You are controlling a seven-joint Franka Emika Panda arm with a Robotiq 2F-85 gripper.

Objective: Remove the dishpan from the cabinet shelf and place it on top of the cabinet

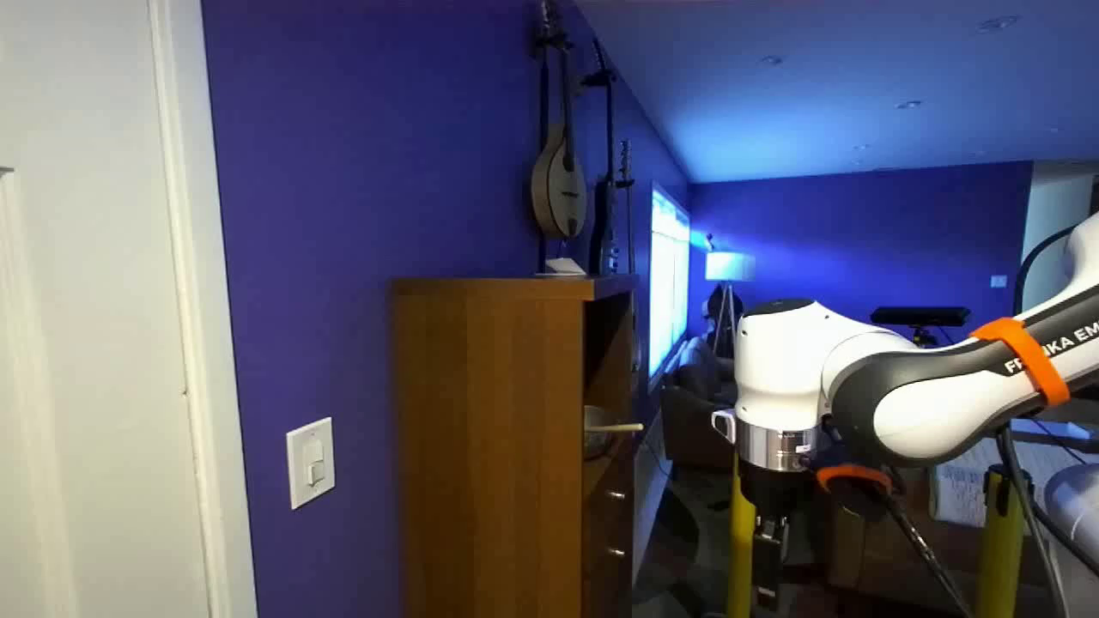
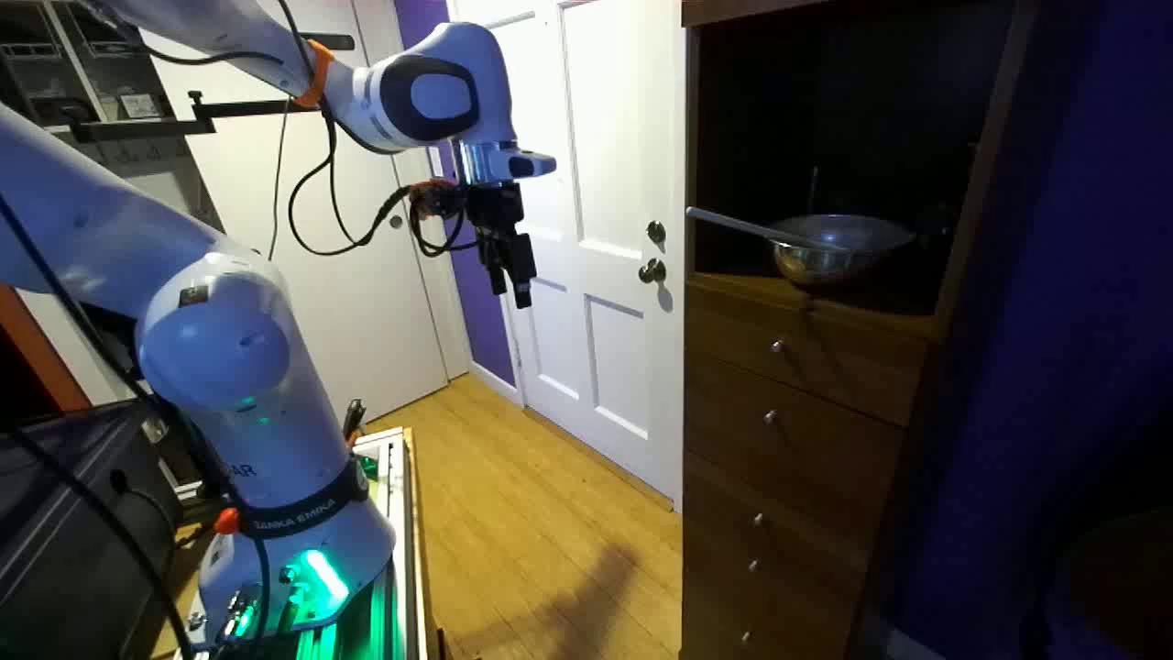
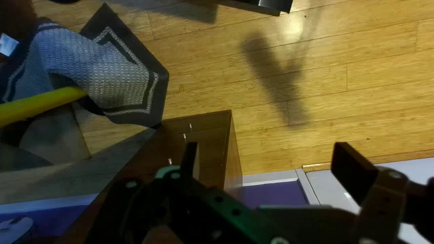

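Observation:
The dishpan is a shiny metal bowl (image 2: 825, 264) on the open shelf of the wooden cabinet (image 2: 788, 385). A light stick-like handle juts out of it past the shelf front. An exterior view shows only part of the bowl (image 1: 594, 421) behind the cabinet side. The cabinet top (image 1: 489, 287) shows there too. My gripper (image 2: 511, 295) points down in the air, apart from the cabinet and bowl. In the wrist view its two fingers (image 3: 266, 150) are wide apart with nothing between them. The bowl is out of the wrist view.
A small white object (image 1: 563, 267) is on the cabinet top. String instruments (image 1: 562, 193) hang on the wall above. A white door (image 2: 605, 238) stands beside the cabinet. Drawer knobs (image 2: 771, 417) stick out below the shelf. A yellow post (image 1: 741, 541) is behind the gripper.

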